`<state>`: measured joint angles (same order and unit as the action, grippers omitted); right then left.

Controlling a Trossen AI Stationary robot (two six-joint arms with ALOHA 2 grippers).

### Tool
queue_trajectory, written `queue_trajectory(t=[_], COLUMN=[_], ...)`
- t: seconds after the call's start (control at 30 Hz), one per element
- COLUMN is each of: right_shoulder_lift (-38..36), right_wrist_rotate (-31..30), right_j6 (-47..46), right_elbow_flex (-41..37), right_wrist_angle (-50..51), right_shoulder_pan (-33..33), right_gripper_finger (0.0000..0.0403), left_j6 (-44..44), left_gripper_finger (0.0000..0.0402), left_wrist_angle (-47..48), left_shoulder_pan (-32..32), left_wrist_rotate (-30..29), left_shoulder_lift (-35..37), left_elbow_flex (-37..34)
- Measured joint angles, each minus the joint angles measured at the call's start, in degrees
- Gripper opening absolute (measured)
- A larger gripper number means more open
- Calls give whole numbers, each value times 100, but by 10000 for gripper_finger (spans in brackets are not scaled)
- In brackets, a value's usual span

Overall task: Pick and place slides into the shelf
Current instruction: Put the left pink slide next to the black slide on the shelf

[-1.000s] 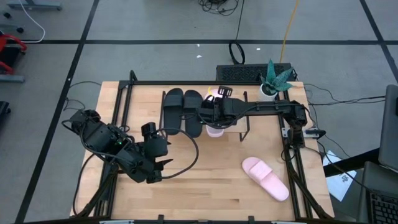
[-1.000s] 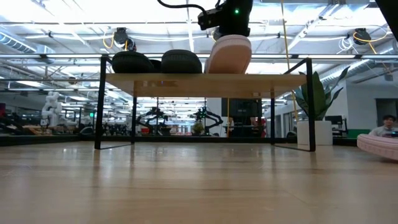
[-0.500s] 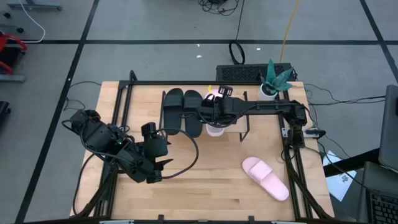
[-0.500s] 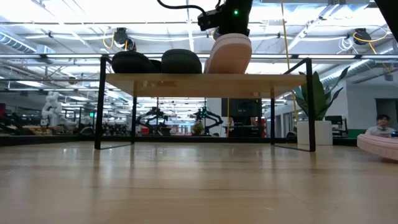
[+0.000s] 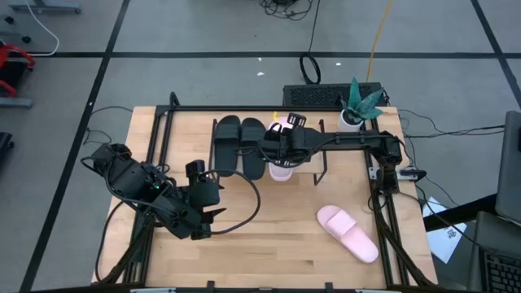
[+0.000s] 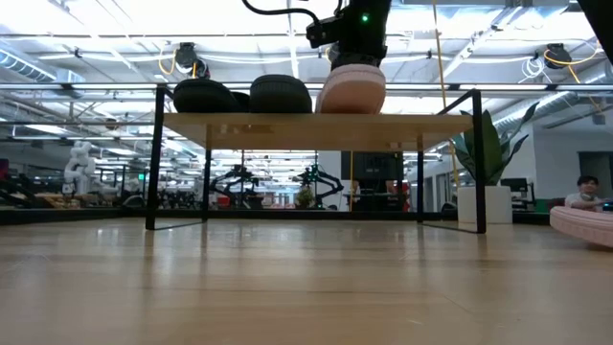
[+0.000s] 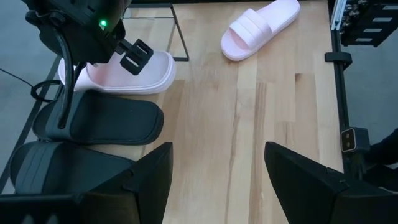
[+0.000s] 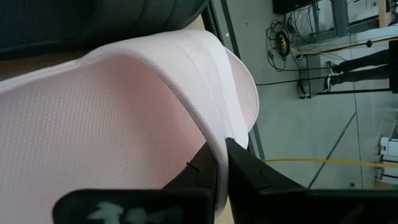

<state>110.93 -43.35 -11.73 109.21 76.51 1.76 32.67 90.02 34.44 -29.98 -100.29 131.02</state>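
High view, right pincer gripping pink slide on shelf, lengthwise beside black pair.

A fine woven texture is seen on the pink slide's matt strap. The shelf is topped with pale wood on thin black metal legs.

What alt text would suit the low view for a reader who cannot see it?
The right pincer sets a pink slide on the shelf, beside two black slides. Another pink slide lies on the table at far right.
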Motion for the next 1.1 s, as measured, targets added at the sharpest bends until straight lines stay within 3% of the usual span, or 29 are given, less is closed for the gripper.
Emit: queue_trajectory(t=[0.93,1.1], right_shoulder_lift=[0,0], right_wrist_rotate=[446,464], right_j6=[-2,-2], right_elbow_flex=[2,2], right_wrist_angle=[-310,-308], right_shoulder_pan=[4,2], right_gripper_finger=[14,37], left_j6=[-240,-264], left_gripper_finger=[253,253], left_wrist_angle=[0,0], left_shoulder_pan=[0,0], left_wrist_rotate=[4,4], left_shoulder_lift=[0,0], left_elbow_flex=[0,0])
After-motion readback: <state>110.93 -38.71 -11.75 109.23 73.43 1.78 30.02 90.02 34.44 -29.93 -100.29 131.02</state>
